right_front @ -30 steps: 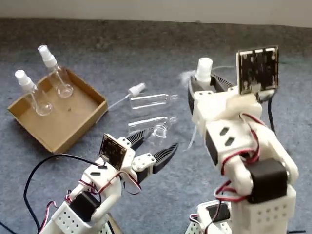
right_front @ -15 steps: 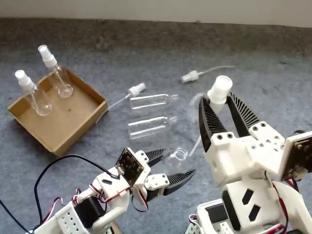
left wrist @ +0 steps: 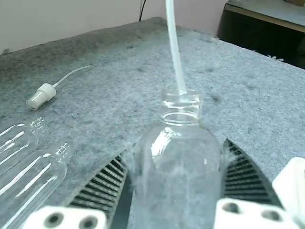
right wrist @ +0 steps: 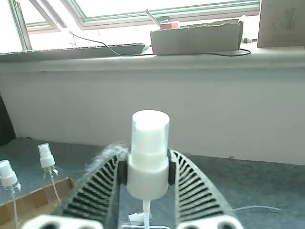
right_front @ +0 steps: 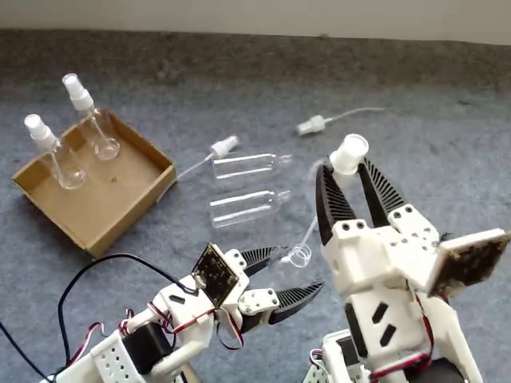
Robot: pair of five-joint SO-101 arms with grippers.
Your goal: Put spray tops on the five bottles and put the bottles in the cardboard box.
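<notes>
Near the table's front edge, a clear bottle (left wrist: pixel 176 162) is clamped by the left gripper (right_front: pixel 294 270) and a spray top (right wrist: pixel 148 152) is pinched by the right gripper (right_front: pixel 345 169) above it, so the dip tube (left wrist: pixel 174 47), at the bottle's mouth, should be lowered straight.

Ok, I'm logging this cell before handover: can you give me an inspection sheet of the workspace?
Surface: grey carpet.
Job's things: cardboard box holds two capped bottles, standing; two uncapped bottles and two loose spray tops lie beside it.
Clutter: nothing seen.
Grippers: left gripper shut on a bottle; right gripper shut on a spray top, its tube at that bottle's mouth.
Cables: black cable beside the left arm; red wires on both arms.
Surroundings: pale wall and windowsill behind.
</notes>
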